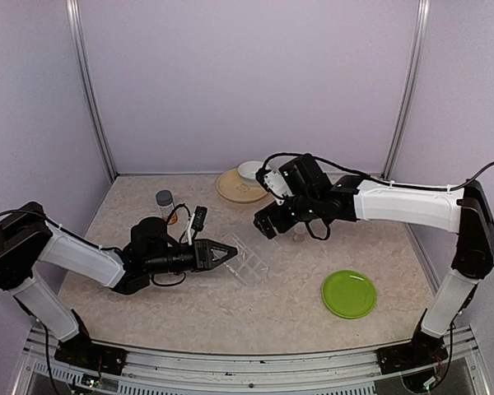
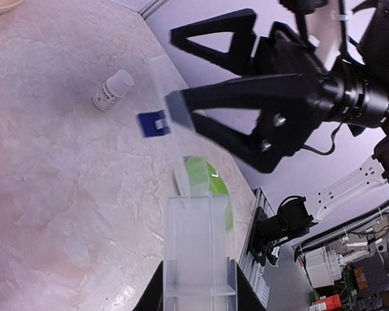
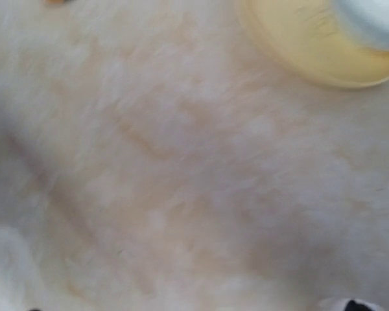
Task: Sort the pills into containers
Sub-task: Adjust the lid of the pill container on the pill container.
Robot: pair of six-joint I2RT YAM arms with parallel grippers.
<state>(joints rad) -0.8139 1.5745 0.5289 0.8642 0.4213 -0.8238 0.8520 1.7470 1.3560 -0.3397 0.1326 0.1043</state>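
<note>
The containers are one clear, compartmented pill box [image 1: 249, 260] near the table's middle. My left gripper [image 1: 229, 253] is shut on its near end. In the left wrist view the box [image 2: 198, 246] runs away from my jaws, with a blue label [image 2: 153, 123] further along it. My right gripper [image 1: 265, 224] hovers beyond the box's far end. The left wrist view shows it [image 2: 175, 70] with its black fingers [image 2: 246, 91] spread open and nothing between them. The right wrist view is a blur of tabletop with no fingers in it. No pills can be made out.
A small white bottle [image 2: 113, 89] stands on the table near the right gripper. A dark-capped vial [image 1: 165, 201] stands at the back left. A white bowl [image 1: 251, 170] sits on a tan plate [image 1: 235, 189] at the back. The green plate [image 1: 348, 294] lies front right.
</note>
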